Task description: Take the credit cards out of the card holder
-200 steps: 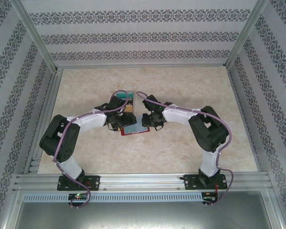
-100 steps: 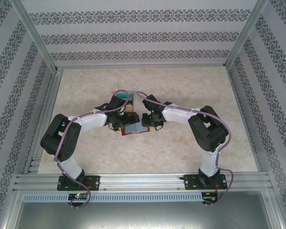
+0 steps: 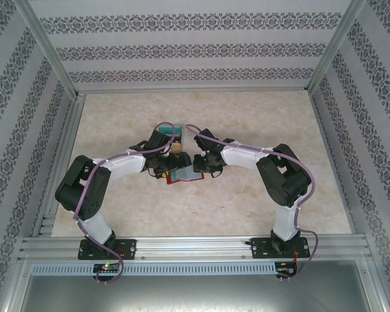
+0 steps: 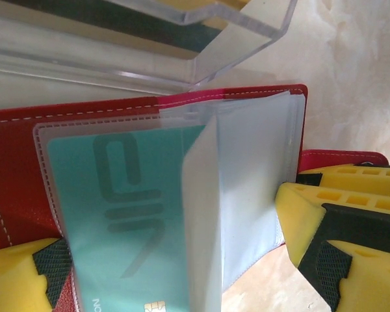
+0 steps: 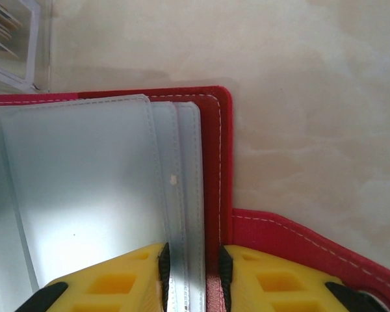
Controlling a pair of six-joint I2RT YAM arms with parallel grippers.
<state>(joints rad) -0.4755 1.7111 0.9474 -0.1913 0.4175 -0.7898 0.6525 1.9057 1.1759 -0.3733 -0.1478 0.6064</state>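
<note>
Card holder (image 3: 182, 177) lies open on the table (image 3: 279, 130), mid-table between the two arms, red cover down, clear sleeves (image 4: 247, 188) facing up. Left claw (image 3: 166, 170) over its left part; in the left wrist view this claw (image 4: 175, 260) is spread wide, one yellow finger on either side of the sleeves. Teal card (image 4: 117, 214) sits inside a sleeve, chip at the near edge. Right claw (image 5: 194, 279) is only part open, pinching the holder's right edge: red cover (image 5: 224, 162) plus thin sleeves between the fingers. Clear plastic box (image 4: 234, 39) stands just beyond the holder's far edge.
</note>
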